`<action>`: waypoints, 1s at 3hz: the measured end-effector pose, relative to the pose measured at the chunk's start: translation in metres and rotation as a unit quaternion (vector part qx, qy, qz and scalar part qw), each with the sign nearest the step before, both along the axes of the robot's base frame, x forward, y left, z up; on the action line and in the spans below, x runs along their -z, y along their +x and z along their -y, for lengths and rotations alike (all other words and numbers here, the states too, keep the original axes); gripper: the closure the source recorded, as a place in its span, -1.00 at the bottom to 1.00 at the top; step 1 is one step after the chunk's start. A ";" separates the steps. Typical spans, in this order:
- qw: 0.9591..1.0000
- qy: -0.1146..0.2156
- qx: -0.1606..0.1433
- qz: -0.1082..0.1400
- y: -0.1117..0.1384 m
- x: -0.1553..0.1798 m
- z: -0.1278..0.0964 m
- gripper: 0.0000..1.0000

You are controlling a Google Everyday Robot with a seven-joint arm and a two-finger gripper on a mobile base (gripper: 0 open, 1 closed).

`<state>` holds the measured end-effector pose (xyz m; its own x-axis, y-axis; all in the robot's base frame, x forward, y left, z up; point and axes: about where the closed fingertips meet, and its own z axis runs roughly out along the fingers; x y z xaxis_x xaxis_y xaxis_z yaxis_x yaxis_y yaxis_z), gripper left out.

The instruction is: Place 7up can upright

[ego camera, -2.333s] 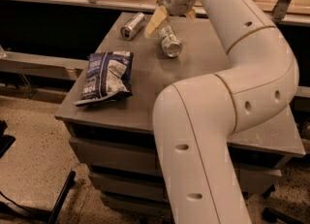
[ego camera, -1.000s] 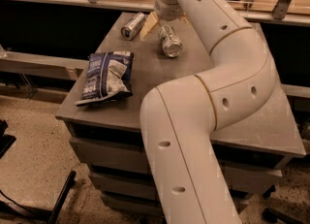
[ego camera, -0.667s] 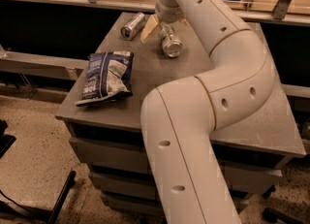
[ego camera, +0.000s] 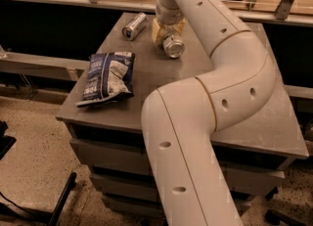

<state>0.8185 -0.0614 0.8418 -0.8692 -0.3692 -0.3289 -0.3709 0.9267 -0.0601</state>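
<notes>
My white arm reaches to the far side of a grey desk (ego camera: 146,68). My end effector (ego camera: 169,28) now sits low over the 7up can (ego camera: 173,47), right at its rear end. A moment ago it hung higher. The can has not moved and lies on its side, silver top toward the camera. I cannot tell whether the end effector has closed on it. I judge the grasp is close, with lifting and standing upright left to do. A grey can (ego camera: 134,26) and a blue chip bag (ego camera: 108,77) lie to the left.
</notes>
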 end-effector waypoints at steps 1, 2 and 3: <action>1.000 0.000 -0.001 -0.001 0.002 0.004 -0.001 0.30; 0.999 -0.037 -0.016 0.029 0.013 -0.006 -0.004 0.74; 0.992 -0.072 -0.058 0.082 0.020 -0.037 -0.011 1.00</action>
<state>0.8388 -0.0502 0.8789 -0.7566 -0.5175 -0.3997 -0.4495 0.8555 -0.2569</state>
